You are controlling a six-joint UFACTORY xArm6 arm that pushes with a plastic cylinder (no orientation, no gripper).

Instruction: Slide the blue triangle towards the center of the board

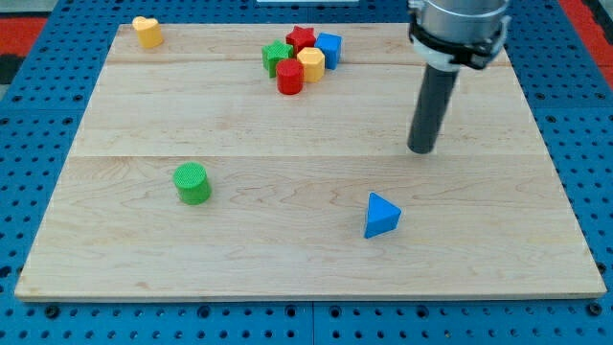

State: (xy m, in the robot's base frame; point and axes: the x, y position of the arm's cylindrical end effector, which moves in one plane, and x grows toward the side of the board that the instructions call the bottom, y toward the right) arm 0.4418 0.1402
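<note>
The blue triangle point(381, 215) lies on the wooden board point(239, 259), right of centre and toward the view's bottom. My tip point(421, 150) stands on the board above and a little to the right of the triangle, with a clear gap between them. The dark rod rises from it to the arm's head at the view's top right.
A green cylinder point(192, 183) stands at the left. A cluster at the view's top holds a green star point(277, 56), red star point(302, 38), blue block point(329, 48), yellow block point(310, 64) and red cylinder point(290, 78). A yellow heart point(147, 32) sits top left.
</note>
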